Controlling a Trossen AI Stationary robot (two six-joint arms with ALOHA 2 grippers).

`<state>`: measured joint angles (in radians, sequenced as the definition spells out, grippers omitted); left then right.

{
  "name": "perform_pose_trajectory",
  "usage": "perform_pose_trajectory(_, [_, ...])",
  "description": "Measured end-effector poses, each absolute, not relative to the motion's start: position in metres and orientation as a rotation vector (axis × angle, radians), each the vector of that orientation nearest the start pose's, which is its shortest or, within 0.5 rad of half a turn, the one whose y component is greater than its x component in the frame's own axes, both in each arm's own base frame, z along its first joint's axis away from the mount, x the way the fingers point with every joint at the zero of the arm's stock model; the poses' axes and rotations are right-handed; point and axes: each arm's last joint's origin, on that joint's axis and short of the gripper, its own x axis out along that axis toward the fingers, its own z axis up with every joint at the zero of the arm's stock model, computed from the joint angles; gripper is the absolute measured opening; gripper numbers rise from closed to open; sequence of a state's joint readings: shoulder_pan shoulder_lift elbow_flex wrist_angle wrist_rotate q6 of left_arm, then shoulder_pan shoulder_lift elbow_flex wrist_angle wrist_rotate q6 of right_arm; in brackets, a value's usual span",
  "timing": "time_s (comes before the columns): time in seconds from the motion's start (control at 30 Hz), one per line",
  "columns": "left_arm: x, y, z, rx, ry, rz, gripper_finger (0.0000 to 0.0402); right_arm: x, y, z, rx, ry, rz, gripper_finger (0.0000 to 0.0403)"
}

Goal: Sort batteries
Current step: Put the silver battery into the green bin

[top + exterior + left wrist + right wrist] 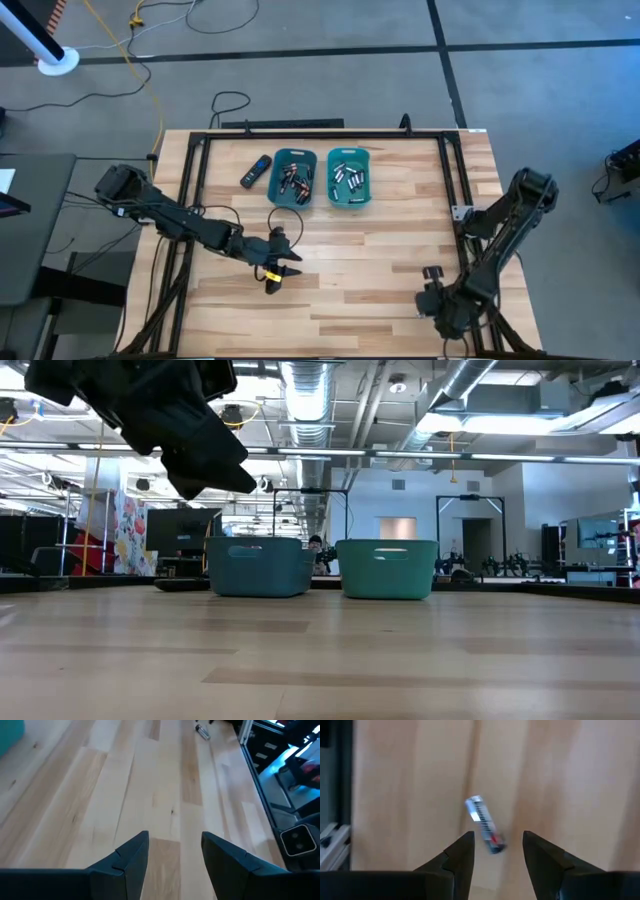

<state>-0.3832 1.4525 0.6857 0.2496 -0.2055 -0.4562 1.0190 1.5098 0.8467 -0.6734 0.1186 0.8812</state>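
While the right gripper point(497, 852) hangs with fingers parted, gripping nothing, one silvery-grey cylindrical battery point(484, 824) lies on the pale wood-plank table point(380, 270) just ahead, at 5 o'clock. Two teal plastic bins point(292, 178) at 12 hold many cells. Left gripper point(175, 854) open, empty.

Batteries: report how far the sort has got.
Done: both teal bins hold cells, the left bin dark ones, the right bin silvery ones. In hand: the right gripper, fingers apart, sits over one silvery battery lying on the table, not gripped. The left gripper is open and empty. Left: that battery; none other shows loose.
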Motion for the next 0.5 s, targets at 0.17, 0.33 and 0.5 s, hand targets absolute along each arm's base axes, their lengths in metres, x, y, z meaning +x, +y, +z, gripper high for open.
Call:
perform_pose_trajectory(0.17, [0.272,-0.102,0.192,-0.277,0.512,-0.039,0.0177,0.133,0.229,0.159,-0.040,1.327,0.240,0.0179])
perform_pose_trajectory(0.33, [0.271,-0.101,0.192,-0.240,0.502,-0.018,0.0177,0.135,0.232,0.141,-0.091,1.368,0.200,0.0179])
perform_pose_trajectory(0.5, [0.268,-0.099,0.201,-0.191,0.469,-0.006,0.0177,0.139,0.235,0.127,-0.142,1.391,0.177,0.0178])
